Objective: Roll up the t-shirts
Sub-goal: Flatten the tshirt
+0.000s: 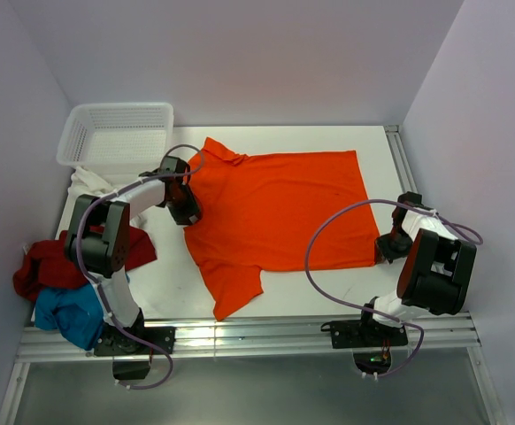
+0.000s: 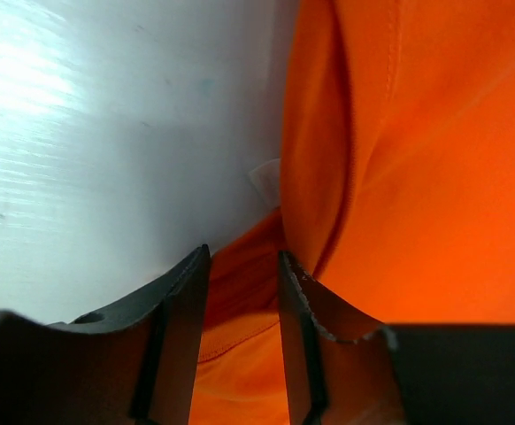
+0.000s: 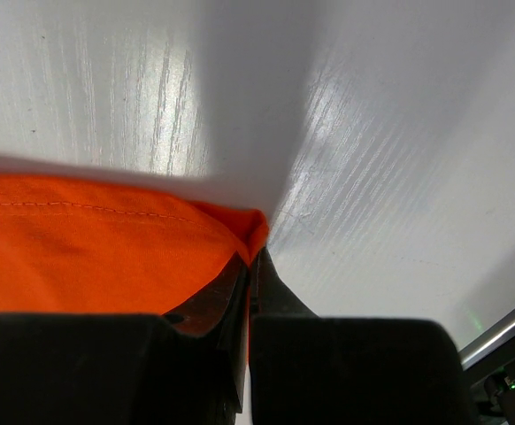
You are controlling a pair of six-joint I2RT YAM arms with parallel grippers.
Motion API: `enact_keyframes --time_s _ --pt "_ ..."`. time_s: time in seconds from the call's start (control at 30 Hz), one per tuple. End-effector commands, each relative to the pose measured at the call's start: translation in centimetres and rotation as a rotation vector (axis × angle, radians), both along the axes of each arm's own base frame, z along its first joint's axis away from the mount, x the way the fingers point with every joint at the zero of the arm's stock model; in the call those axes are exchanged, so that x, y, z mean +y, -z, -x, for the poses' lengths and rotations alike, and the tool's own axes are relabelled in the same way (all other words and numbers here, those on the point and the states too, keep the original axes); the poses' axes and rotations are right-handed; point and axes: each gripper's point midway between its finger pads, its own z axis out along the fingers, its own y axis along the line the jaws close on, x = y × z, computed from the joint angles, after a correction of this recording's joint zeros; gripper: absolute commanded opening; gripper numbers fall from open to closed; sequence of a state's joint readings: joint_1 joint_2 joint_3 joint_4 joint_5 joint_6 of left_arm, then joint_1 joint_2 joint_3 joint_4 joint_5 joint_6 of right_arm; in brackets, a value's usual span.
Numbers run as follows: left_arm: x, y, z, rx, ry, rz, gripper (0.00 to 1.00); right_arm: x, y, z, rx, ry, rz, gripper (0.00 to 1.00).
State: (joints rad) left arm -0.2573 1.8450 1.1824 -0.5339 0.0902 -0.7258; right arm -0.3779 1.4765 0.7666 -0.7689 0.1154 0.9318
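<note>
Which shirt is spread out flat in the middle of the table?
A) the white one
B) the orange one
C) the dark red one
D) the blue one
B: the orange shirt lies spread across the table, while the dark red shirt and blue shirt sit bunched at its left edge.

Spread flat mid white table: bright orange collared cloth t-shirt. Far left: white plastic mesh basket, white cloth shirt just near of it. Near left: dark red cloth shirt, blue cloth shirt nearest, touching.
</note>
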Motion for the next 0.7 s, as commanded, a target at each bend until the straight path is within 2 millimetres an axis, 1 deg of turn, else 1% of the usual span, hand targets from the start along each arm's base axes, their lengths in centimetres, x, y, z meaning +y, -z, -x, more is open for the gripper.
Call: enact_keyframes --time_s 0.0,0.1,0.17,0.27,0.3,0.33,0.4,0.43,0.53,0.6,0.67 --pt "-0.4 0.5 0.5 0.011 0.02 -0.021 0.43 -0.7 0.5 -1.4 -0.044 0.008 0.015 0.0" --pt "-0.3 1.8 1.3 0.059 0.022 -0.057 0.42 -0.5 0.5 -1.5 -0.047 0.012 0.008 0.0" --pt "-0.2 2.3 1.7 0.081 0.019 -0.07 0.38 -0.5 0.5 -1.6 -0.048 0.01 0.005 0.0" --pt "0.1 2.8 2.0 0.096 0.021 -0.093 0.24 -0.5 0.5 -1.6 -0.049 0.007 0.006 0.0" --pt "0.2 2.9 2.2 0.105 0.022 -0.11 0.1 -0.5 0.5 -1.6 -0.049 0.007 0.006 0.0" --pt "0.2 2.9 2.3 0.11 0.026 -0.115 0.01 -0.5 0.4 -1.6 -0.052 0.007 0.007 0.0" --pt "0.2 2.6 2.7 0.121 0.03 -0.121 0.0 -0.6 0.4 -1.7 -0.054 0.008 0.006 0.0" --pt "0.8 2.4 2.4 0.109 0.02 -0.157 0.0 -0.6 0.4 -1.8 -0.054 0.007 0.006 0.0" --pt "1.9 1.2 2.3 0.104 0.009 -0.211 0.0 -0.6 0.4 -1.8 -0.053 0.011 0.006 0.0" --pt "3.2 0.4 2.2 0.093 -0.023 -0.259 0.0 -0.6 0.4 -1.8 -0.056 0.015 0.002 0.0" --pt "4.5 0.3 3.0 0.115 -0.063 -0.255 0.0 -0.7 0.4 -1.7 -0.055 0.023 -0.002 0.0"
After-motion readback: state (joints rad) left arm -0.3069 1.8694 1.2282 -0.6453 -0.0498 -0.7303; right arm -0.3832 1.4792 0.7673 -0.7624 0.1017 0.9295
